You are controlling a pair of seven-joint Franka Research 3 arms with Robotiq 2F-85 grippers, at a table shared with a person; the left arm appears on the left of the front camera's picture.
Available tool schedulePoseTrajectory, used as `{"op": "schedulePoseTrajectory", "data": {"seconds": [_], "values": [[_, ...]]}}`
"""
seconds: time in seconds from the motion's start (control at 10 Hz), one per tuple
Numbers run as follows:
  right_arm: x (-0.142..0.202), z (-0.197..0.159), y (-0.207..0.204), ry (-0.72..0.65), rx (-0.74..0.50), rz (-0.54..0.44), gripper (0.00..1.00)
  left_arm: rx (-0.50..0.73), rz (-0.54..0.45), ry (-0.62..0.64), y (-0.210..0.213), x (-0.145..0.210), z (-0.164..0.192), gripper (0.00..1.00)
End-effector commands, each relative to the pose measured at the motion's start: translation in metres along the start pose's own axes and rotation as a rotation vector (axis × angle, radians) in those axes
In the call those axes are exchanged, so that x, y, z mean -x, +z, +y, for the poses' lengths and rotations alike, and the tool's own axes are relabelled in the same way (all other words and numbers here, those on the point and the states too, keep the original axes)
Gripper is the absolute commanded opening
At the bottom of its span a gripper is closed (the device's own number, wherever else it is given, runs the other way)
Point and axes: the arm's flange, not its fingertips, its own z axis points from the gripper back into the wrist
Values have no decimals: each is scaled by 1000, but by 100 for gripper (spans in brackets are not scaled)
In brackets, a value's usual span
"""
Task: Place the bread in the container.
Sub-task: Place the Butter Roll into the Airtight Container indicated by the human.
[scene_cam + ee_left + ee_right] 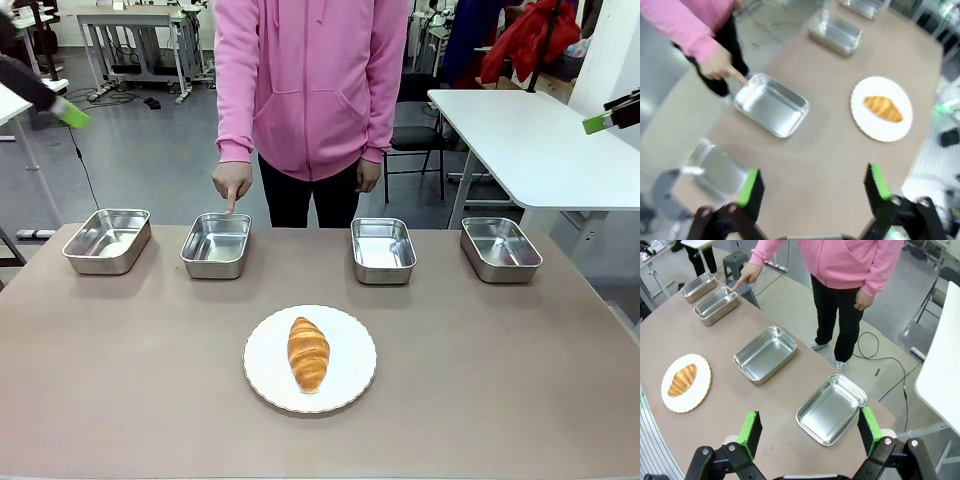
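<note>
Here we go: a golden-brown ridged croissant [309,353] lies lengthways in the middle of a round white plate [350,345] with a scalloped edge, on the near middle of the matte brown table [120,380]. Behind it, four shiny rectangular steel trays with rounded corners line up along the far edge, well apart from one another. A person in a pink hoodie [310,80] stands across the table, and the person's hand [232,183] points an index finger down at the far rim of the second tray from the left [216,244]. The fingertip is right at the rim; whether it touches I cannot tell. That tray's floor is bare metal, nothing but reflections. The far-left tray [107,240] shows a pale patch on its floor, glare or something else I cannot say. The third tray [383,250] and the far-right tray [500,248] show only bright bare bottoms. The croissant sits on the plate, in none of the trays, nearest the two middle ones. The left gripper [812,187] hangs high over the table's left end, its green-padded fingers spread wide with nothing between them. The right gripper [810,429] hangs high at the table's right end, likewise spread wide and holding nothing.
</note>
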Motion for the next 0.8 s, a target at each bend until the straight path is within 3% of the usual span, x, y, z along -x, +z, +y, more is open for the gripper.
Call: {"op": "schedulePoseTrajectory", "data": {"seconds": [0.0, 0.2, 0.4, 0.6, 0.7], "values": [[0, 0, -1, -1, -2, -15, 100, -30, 122, 102, -31, -24, -63, 100], [0, 0, -1, -1, -2, -15, 100, -54, 179, 211, -79, -50, -137, 100], [0, 0, -1, -1, -2, -15, 100, -82, 197, 286, -135, -54, -191, 100], [0, 0, -1, -1, -2, -15, 100, -89, 225, 340, -192, -52, -224, 100], [0, 0, -1, -1, -2, -15, 100, -104, 226, 359, -209, -56, -224, 100]]}}
